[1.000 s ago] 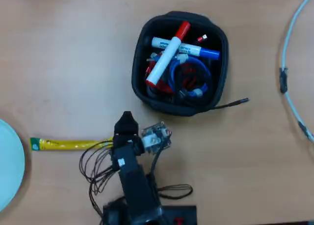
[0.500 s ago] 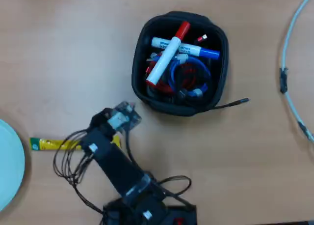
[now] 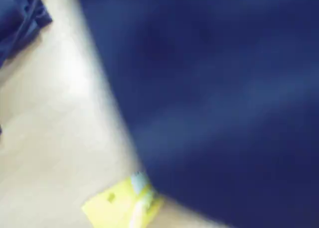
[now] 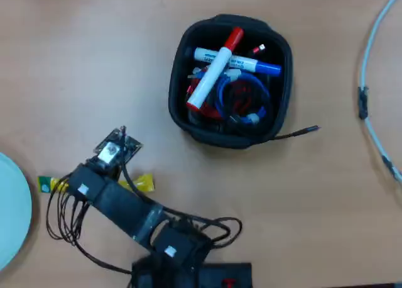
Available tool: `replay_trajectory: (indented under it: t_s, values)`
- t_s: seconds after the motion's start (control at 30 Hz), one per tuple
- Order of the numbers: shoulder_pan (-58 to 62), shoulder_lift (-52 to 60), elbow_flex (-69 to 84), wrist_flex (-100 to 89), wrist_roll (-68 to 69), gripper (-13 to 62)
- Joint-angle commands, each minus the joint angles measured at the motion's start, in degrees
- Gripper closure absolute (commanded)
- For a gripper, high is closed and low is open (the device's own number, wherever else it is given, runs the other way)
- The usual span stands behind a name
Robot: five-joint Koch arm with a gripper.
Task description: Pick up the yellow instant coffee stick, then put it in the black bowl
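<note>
A wooden bench (image 4: pixel 94 61) seen from above. The robot arm reaches from the bottom edge toward the left, and it has swung that way over the past second: earlier it pointed up toward the black bowl (image 4: pixel 284 105), now its wrist sits over the yellow instant coffee stick (image 4: pixel 143 183).

The stick lies flat on the bench, lengthwise left to right, well apart from the bowl. Only its two ends show: the green tip at the left and a yellow stub at the right, with the arm covering the middle.

The bowl stands at upper centre, already crowded with a red-capped white marker (image 4: pixel 212 74), a blue-capped marker (image 4: pixel 245 64) and coiled cables. A pale blue plate (image 4: pixel 9 212) peeks in at the left edge.

The wrist view is blurred; a yellow piece of the stick (image 3: pixel 119 203) shows beside a dark mass. Whether the tool (image 4: pixel 94 165) is spread or pressed together cannot be told.

The arm now seems lined up for the pickup, which is not yet made.
</note>
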Motion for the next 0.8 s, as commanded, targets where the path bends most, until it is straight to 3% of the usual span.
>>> replay_trajectory:
  t_s: [0.0,0.77]
  values:
    - [-1.41,-2.2,-5.54,-0.79,0.79,-7.0]
    - [-6.24,-17.49,-6.42,-17.14,0.79,-7.0]
